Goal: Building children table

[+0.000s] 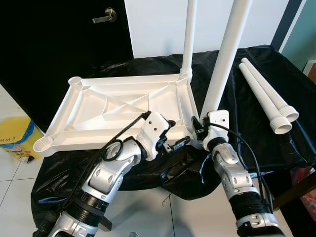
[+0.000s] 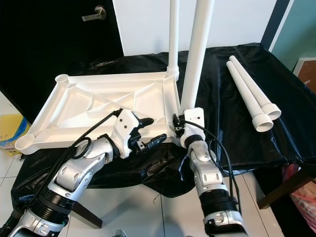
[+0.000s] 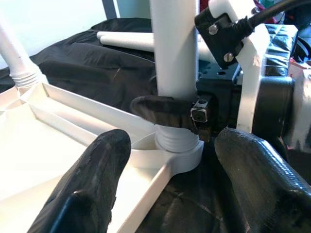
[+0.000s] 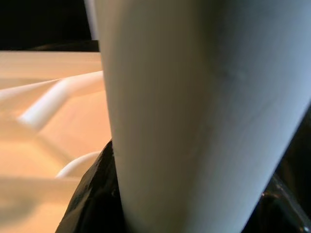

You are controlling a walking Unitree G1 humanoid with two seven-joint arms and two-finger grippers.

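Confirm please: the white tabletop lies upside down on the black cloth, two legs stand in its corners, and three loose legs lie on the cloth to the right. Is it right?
Almost. Only two loose legs lie on the black cloth, as the left eye view shows. The tabletop does lie upside down, with two legs standing: the far leg and the near leg, gripped by the right gripper.

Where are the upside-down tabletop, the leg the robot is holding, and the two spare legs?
tabletop (image 1: 98, 116), left eye view, ribbed underside.
held leg (image 1: 224, 59), left eye view, mid shaft above the right hand.
spare legs (image 1: 266, 101), left eye view, shafts lying side by side on the black cloth.
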